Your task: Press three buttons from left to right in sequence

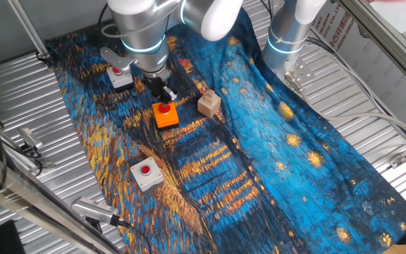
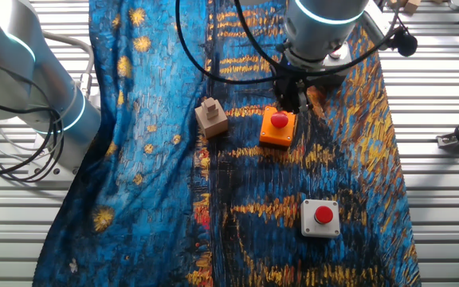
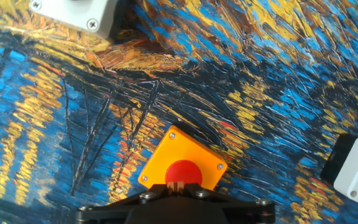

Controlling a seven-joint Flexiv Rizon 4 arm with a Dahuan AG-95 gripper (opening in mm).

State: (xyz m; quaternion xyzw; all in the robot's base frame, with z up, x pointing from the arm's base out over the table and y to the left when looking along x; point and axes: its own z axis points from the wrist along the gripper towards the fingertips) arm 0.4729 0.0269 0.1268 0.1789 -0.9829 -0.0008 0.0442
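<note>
Three buttons sit on the blue painted cloth. The orange button (image 1: 165, 116) (image 2: 278, 128) (image 3: 182, 163) is the middle one. One grey button (image 1: 120, 76) stands behind it, partly hidden by the arm, and another grey button (image 1: 146, 174) (image 2: 320, 217) stands nearer the cloth's front. My gripper (image 1: 165, 101) (image 2: 290, 107) (image 3: 178, 185) points down right over the orange button's red cap. Its fingertips are pressed together, with nothing between them. They do not touch the cap.
A tan wooden block (image 1: 208, 103) (image 2: 211, 118) stands on the cloth beside the orange button. Corners of the two grey boxes (image 3: 73, 14) (image 3: 357, 172) show in the hand view. My own arm's base (image 1: 287, 35) stands at the cloth's edge. Ribbed metal table (image 1: 27, 92) surrounds the cloth.
</note>
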